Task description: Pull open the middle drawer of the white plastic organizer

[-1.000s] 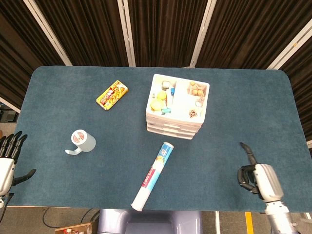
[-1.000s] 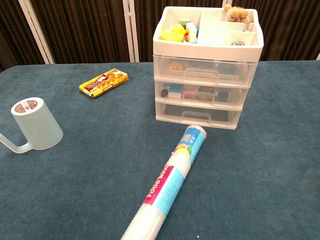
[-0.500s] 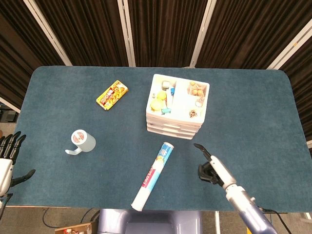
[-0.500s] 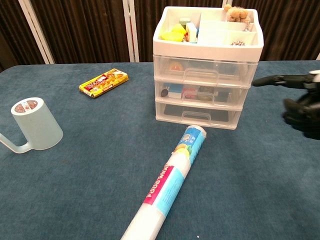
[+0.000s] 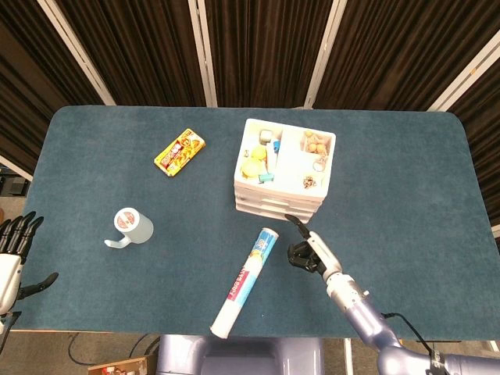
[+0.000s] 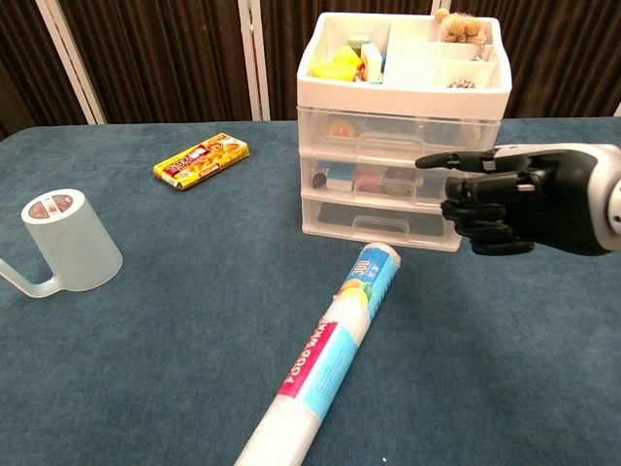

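White organizer (image 6: 403, 126) drawers closed, small items inside, top tray filled, right hand (image 6: 514, 199) clenched, one finger extended

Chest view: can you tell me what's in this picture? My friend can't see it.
A black robot right hand points one finger at the white drawer organizer, all drawers closed. On the blue table lie a food wrap roll, a cup and a snack pack.

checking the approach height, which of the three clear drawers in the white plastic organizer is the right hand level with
The middle clear drawer: the right hand hangs before it in the chest view, the top drawer above and the bottom drawer below.
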Robot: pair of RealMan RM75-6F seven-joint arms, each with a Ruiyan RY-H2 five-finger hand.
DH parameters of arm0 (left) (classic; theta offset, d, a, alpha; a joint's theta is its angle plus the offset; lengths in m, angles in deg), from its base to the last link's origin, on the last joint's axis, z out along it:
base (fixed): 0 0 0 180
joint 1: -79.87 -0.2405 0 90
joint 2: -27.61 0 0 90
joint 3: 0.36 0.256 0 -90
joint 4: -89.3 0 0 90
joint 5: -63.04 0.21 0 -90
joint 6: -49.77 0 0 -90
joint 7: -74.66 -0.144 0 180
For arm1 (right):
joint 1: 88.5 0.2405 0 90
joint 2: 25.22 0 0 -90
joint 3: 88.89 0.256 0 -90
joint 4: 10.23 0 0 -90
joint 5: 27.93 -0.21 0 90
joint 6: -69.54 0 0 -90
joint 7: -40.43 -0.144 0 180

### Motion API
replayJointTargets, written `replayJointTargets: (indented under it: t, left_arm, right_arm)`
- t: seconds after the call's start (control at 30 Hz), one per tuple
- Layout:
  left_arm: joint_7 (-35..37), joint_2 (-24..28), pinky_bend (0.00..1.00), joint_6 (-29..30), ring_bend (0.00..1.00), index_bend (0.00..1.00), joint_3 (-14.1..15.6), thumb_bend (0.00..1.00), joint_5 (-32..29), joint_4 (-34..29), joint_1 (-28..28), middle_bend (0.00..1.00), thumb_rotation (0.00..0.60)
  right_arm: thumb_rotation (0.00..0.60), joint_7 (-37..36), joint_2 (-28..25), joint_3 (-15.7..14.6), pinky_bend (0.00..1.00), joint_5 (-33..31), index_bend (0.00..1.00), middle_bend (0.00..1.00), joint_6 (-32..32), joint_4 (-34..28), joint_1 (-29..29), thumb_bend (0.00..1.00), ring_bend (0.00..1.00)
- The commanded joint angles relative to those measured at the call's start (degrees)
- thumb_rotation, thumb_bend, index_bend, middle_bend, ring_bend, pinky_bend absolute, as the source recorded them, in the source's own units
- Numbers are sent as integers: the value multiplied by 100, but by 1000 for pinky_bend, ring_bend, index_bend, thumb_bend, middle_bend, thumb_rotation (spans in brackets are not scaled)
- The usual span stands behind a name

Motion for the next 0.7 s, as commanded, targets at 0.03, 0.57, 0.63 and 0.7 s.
replayJointTargets:
  t: [0.03, 0.57, 0.63, 0.7]
  left_arm:
    - [21, 12, 39, -36, 0, 0, 0, 0, -24, -19, 12, 0, 600]
    - [216, 71, 39, -131, 0, 0, -8, 0, -48, -27, 68, 0, 600]
    - [225, 75, 39, -121, 0, 0, -11, 0, -38, -17, 70, 0, 600]
    - [249, 77, 39, -120, 0, 0, -11, 0, -40, -15, 69, 0, 600]
  right_arm:
    - [600, -99, 186, 137, 972, -161, 0, 950, 13, 139, 93, 780, 892]
    - [600, -251, 917, 546, 972, -715, 0, 950, 92, 658, 408, 795, 892]
    - [600, -258, 1026, 619, 972, -728, 0, 950, 202, 725, 430, 795, 891]
    - [600, -250, 1105, 659, 972, -729, 0, 949, 275, 755, 444, 795, 890]
